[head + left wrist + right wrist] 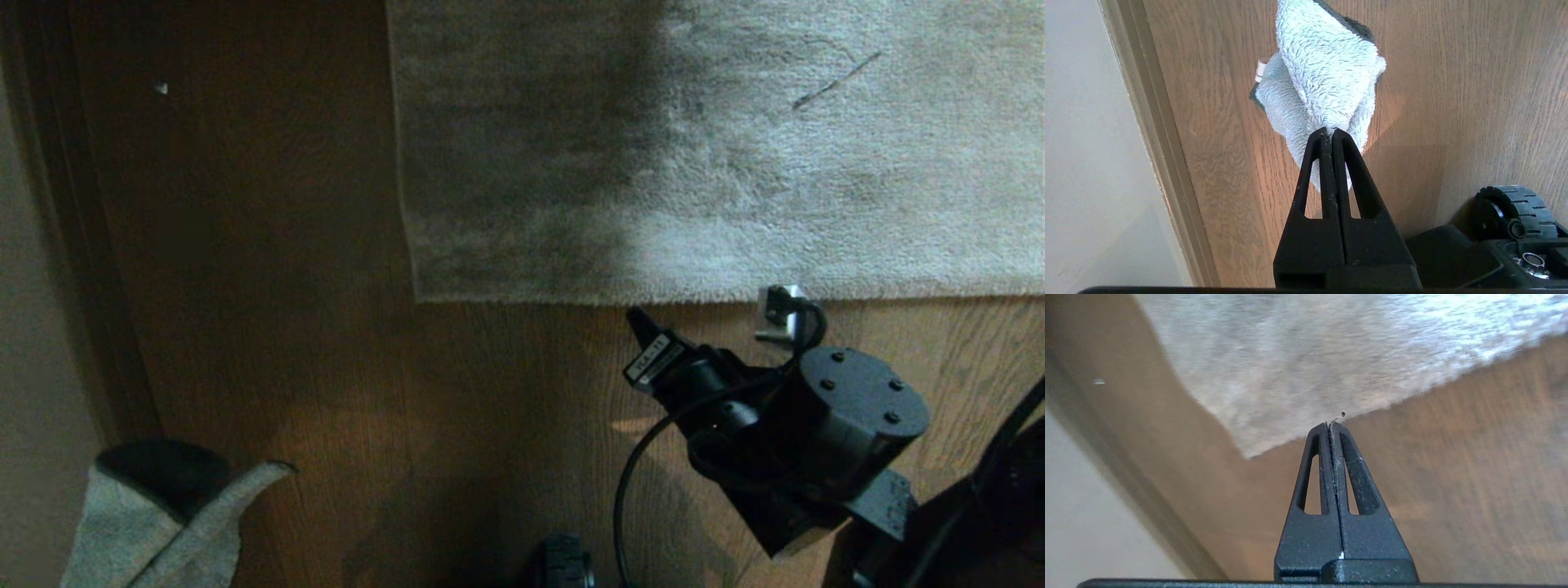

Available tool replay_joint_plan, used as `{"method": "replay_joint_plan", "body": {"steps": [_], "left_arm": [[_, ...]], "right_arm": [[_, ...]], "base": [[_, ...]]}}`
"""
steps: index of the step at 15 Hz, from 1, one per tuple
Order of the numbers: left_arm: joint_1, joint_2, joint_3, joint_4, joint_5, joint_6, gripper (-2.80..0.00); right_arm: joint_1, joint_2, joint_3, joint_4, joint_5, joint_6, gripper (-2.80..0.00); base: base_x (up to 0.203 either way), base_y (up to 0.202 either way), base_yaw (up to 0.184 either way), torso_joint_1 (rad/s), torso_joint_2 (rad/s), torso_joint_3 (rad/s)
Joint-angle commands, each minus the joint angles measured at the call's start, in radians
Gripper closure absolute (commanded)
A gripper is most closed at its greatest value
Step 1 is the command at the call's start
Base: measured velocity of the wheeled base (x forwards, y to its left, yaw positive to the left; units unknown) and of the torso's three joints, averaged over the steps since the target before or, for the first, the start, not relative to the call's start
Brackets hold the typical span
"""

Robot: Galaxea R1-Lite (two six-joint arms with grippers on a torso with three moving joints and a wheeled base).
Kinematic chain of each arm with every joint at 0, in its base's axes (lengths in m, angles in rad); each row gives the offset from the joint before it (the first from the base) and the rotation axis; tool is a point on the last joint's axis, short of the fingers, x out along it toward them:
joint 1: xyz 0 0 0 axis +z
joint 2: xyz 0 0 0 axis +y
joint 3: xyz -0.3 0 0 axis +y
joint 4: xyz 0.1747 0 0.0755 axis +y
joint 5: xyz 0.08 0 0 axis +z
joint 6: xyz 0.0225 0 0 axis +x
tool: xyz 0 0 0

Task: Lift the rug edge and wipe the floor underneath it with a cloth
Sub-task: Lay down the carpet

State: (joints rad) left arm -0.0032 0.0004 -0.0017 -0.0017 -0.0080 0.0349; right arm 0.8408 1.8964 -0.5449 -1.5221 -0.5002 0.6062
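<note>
A white label (653, 359) on the right arm; its print is illegible.

Dim head view, shadow across rug (522, 147), motion-blurred right wrist view

Rug edge (571, 296) lies on floor (343, 392); cloth (155, 523) probably well left.

From my seat the rug (735, 163) reads light grey-beige, its plush pile shaded darker on its left half. I see the floor (490, 425) as brown with wood grain (warmer and paler toward the right). The cloth (1327, 77) is pale grey-green with a dark edge, both grippers black, the wall (1090, 143) off-white.
</note>
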Motion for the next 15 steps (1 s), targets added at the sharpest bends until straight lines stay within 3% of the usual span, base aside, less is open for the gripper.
{"method": "replay_joint_plan", "body": {"steps": [1, 9, 15], "left_arm": [[0.000, 0.000, 0.000, 0.000, 0.000, 0.000, 0.00], [0.000, 0.000, 0.000, 0.000, 0.000, 0.000, 0.00], [0.000, 0.000, 0.001, 0.000, 0.000, 0.000, 0.00]], "right_arm": [[-0.044, 0.030, 0.000, -0.048, -0.003, 0.001, 0.00], [-0.191, 0.063, -0.006, -0.048, -0.003, 0.003, 0.00], [-0.253, 0.105, -0.130, -0.048, -0.003, 0.001, 0.00]], "base": [[0.000, 0.000, 0.000, 0.000, 0.00, 0.000], [0.000, 0.000, 0.000, 0.000, 0.00, 0.000], [0.000, 0.000, 0.000, 0.000, 0.00, 0.000]]}}
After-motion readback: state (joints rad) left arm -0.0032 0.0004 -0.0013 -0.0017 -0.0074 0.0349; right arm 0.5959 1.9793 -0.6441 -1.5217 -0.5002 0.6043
